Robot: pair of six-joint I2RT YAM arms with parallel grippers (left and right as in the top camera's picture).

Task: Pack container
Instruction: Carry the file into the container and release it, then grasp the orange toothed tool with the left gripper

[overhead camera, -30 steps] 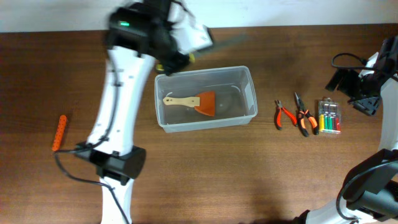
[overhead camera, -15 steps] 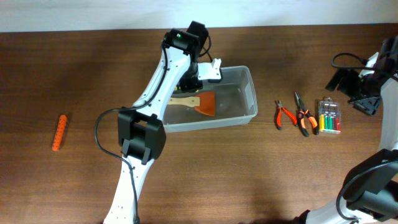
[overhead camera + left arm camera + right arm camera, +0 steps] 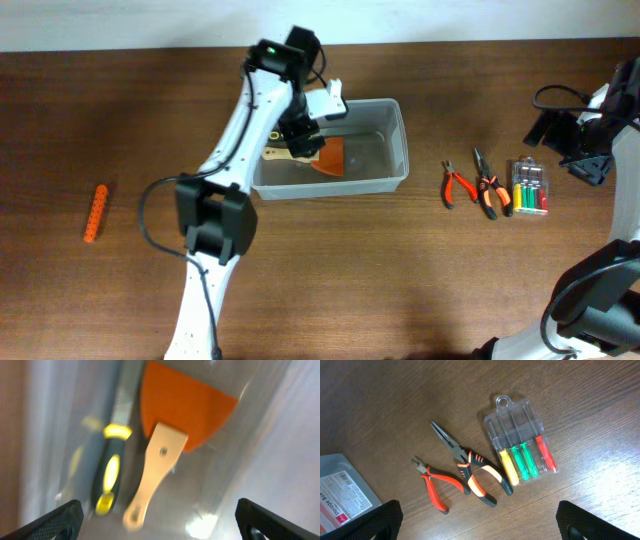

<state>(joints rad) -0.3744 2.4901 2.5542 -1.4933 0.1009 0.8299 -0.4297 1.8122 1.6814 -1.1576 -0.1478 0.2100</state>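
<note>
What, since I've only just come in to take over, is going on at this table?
The left gripper hovers open over the container, above an orange-bladed scraper and a black-and-yellow handled tool lying side by side on its floor. The right gripper, open too, hangs over two pairs of pliers and a small case of coloured bits, not yet packed. An orange ridged piece lies far left.

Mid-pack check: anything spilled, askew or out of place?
Nothing spilled or damaged. The scraper and yellow-black tool lie flat inside the container. Only the orange ridged stick lies alone far left, apart from everything else.
</note>
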